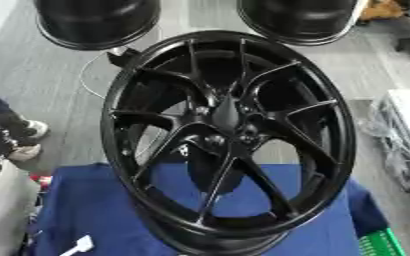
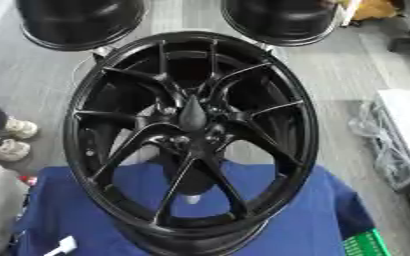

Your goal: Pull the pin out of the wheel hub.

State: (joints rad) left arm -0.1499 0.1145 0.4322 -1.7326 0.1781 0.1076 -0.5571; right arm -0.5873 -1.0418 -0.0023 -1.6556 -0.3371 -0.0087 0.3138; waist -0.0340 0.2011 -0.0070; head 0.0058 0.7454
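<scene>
The black wheel hub (image 1: 230,135) lies flat at the middle of the counter (image 1: 77,210), which is draped in blue cloth, and its spoked face is turned up toward the robot's head. I take it that laying it this way puts the centre within easy reach from above. At the centre, where the spokes meet, a dark tapered piece (image 2: 193,114) points up out of the face; this may be the pin, though black on black I cannot be sure of it. Only a bit of the robot's left hand shows, at the left edge of the left eye's view, so the state of the fingers cannot be told, and the pull looks not yet begun. A small white object (image 1: 77,246) lies near the counter's front left corner. At the front right corner sits the edge of a green crate (image 1: 382,244); what it holds is hidden. Beyond the counter, on the floor, two more black wheels (image 2: 79,22) rest side by side.
</scene>
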